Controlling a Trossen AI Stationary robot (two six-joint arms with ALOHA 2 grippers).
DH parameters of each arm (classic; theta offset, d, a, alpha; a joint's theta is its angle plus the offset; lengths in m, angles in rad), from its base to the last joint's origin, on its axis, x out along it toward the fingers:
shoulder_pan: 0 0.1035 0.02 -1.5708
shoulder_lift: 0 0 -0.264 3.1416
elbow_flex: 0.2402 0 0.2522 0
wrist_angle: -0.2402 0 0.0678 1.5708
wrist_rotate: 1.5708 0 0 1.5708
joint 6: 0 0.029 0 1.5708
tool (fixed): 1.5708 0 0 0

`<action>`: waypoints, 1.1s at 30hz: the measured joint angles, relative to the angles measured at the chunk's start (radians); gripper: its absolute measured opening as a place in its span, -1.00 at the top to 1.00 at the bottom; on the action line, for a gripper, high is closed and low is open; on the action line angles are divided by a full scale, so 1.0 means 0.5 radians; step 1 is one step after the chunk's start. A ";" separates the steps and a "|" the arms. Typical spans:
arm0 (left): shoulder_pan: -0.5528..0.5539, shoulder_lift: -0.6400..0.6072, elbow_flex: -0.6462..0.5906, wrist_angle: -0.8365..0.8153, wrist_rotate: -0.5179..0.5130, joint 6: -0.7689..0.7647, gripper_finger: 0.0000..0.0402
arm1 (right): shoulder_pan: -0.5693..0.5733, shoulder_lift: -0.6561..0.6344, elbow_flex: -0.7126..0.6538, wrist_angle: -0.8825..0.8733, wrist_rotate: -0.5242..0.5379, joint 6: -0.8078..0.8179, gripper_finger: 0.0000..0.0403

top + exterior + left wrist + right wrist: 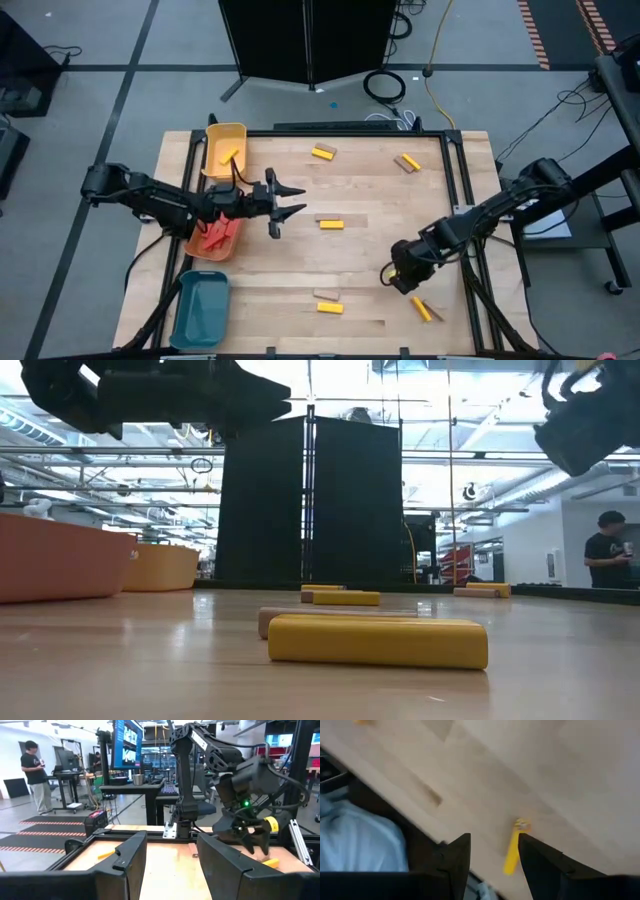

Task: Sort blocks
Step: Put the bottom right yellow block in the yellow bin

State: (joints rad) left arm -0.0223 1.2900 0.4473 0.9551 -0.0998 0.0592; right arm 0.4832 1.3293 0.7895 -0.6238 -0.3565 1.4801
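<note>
Several blocks lie flat on the wooden table [370, 250]: a yellow and tan pair [323, 152] and a tan one [407, 162] at the far side, a yellow one [331, 224] in the middle, and a yellow one [329, 308] and another yellow one [423, 310] near the front. Red blocks [217, 237] lie in the orange tray [196, 247]. A yellow block [230, 154] lies in the yellow tray [222, 132]. My left gripper [290, 200] is open and empty, right of the orange tray. My right gripper [388, 272] is open and empty above the table; the front-right yellow block [512, 851] lies ahead of its fingers.
A teal tray [200, 310] stands at the near left corner. A dark frame [455, 180] edges the table. The low view shows a yellow block [378, 640] close in front with a tan one [300, 615] behind it. People [34, 772] stand in the room beyond.
</note>
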 joint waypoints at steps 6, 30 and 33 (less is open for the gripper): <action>0.000 0.000 0.000 0.004 0.045 -0.003 0.14 | 0.137 0.125 0.000 -0.017 0.035 0.054 0.21; 0.000 0.000 0.000 0.000 0.087 -0.054 0.15 | 0.379 0.461 -0.001 0.151 0.239 0.114 0.21; 0.000 0.000 0.000 -0.001 0.087 -0.054 0.15 | 0.398 0.486 -0.001 0.152 0.219 0.144 0.21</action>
State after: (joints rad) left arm -0.0221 1.2900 0.4473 0.9548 -0.0563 0.0322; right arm 0.6823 1.5723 0.7891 -0.5480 -0.2469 1.5522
